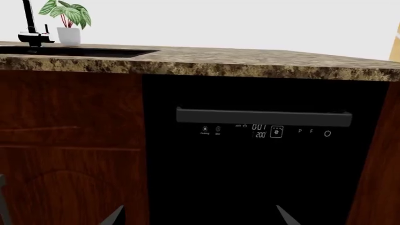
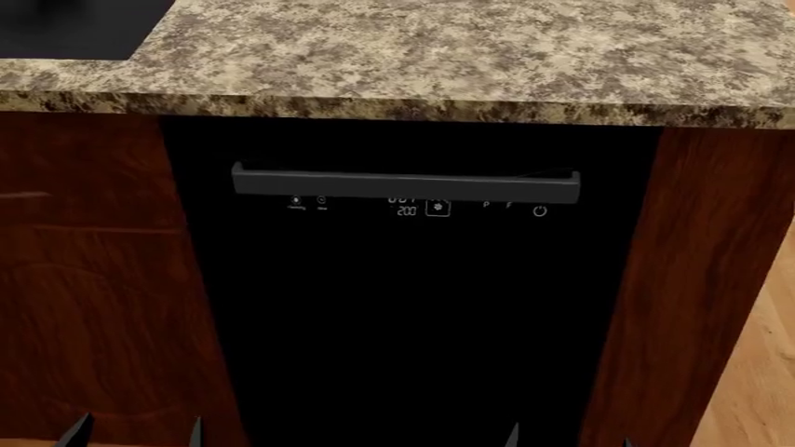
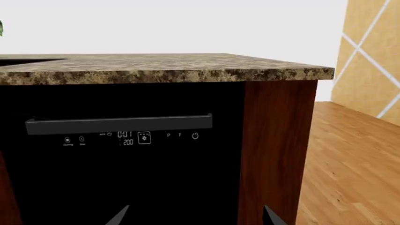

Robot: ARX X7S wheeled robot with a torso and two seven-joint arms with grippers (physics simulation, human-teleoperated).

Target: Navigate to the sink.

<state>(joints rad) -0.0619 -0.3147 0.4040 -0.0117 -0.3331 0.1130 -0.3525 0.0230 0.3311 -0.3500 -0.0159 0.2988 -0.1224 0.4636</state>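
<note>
The matte-black sink [image 2: 69,26] shows only as a corner sunk in the speckled counter at the head view's top left. It also shows edge-on in the left wrist view [image 1: 81,52], with a black faucet [image 1: 30,23] behind it. Its basin and rack are out of view. My left gripper [image 1: 198,216] is open and empty, its fingertips [image 1: 115,218] before the dishwasher; it also shows in the head view [image 2: 134,431]. My right gripper [image 3: 195,216] is open and empty, low in the head view [image 2: 569,436].
A black dishwasher front [image 2: 410,317] with a bar handle [image 2: 404,182] stands straight ahead under the granite counter [image 2: 472,65]. Dark wood cabinet doors [image 2: 87,279] flank it. A potted plant [image 1: 67,21] stands by the faucet. Wood floor [image 3: 356,164] lies to the right.
</note>
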